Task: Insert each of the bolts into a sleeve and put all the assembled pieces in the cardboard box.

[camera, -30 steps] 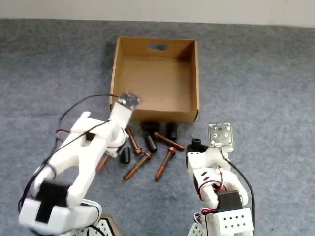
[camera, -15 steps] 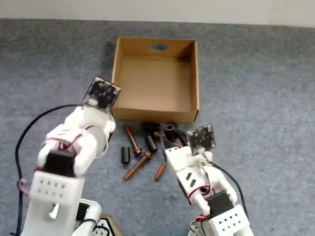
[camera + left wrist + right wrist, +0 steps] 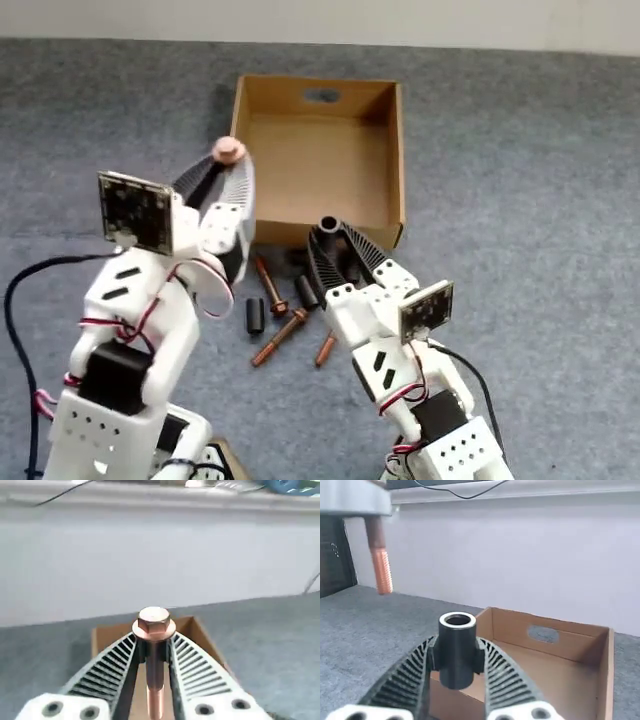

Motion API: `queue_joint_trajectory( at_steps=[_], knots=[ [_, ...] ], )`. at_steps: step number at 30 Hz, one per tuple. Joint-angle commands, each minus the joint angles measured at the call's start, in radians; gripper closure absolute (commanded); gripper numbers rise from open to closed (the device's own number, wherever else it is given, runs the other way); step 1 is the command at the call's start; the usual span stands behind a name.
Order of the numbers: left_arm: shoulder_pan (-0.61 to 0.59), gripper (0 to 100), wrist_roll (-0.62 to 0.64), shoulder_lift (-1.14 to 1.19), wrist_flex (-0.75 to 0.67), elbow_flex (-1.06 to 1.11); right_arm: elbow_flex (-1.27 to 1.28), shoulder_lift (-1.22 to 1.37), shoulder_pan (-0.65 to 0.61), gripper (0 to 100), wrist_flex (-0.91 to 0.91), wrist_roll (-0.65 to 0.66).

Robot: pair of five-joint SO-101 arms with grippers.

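Two arms are seen in the high view over a grey bench. The left pincer is raised beside the near left corner of the cardboard box, and its fingers are closed on a copper bolt, whose head stands above the fingertips. The right pincer is held up in front of the box's near wall, and a black sleeve is clamped between its fingers with the bore facing up. The box lies open. On the bench between the arms and the box, three loose bolts are seen: one, another and a third, the last partly hidden by the right arm. Loose sleeves lie among them.

In the left wrist view, the left pincer is shown nearly closed, and the bolt is gripped by its shaft just under the flanged hexagonal head. The shaft runs back between the fingers. Beyond it, part of the cardboard box is seen on the bench.

In the right wrist view, the sleeve is held upright in the right pincer, pinched from both sides, with its open end on top. The threaded end of the bolt hangs higher up and off to one side, well apart from the sleeve. The cardboard box stands just behind.
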Motion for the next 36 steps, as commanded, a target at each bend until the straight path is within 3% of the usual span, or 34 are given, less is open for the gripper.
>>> queue_joint_trajectory(
  at_steps=[1,11,22,30,36],
  knots=[
    [0.053,99,0.014,-0.019,-0.08,-0.005,0.105,-0.012,-0.008,99.3,-0.025,-0.002],
    [0.246,99,0.009,-0.008,-0.152,-0.002,0.139,-0.01,-0.007,99.3,0.016,-0.008],
    [0.291,99,0.009,-0.008,-0.157,0.064,0.137,-0.013,-0.008,99.3,0.085,-0.006],
    [0.338,99,-0.002,-0.008,-0.391,0.246,0.139,-0.013,-0.005,99.3,0.087,-0.003],
    [0.338,99,-0.146,-0.01,-0.465,0.286,0.139,-0.013,-0.005,99.3,0.087,-0.003]
  ],
)
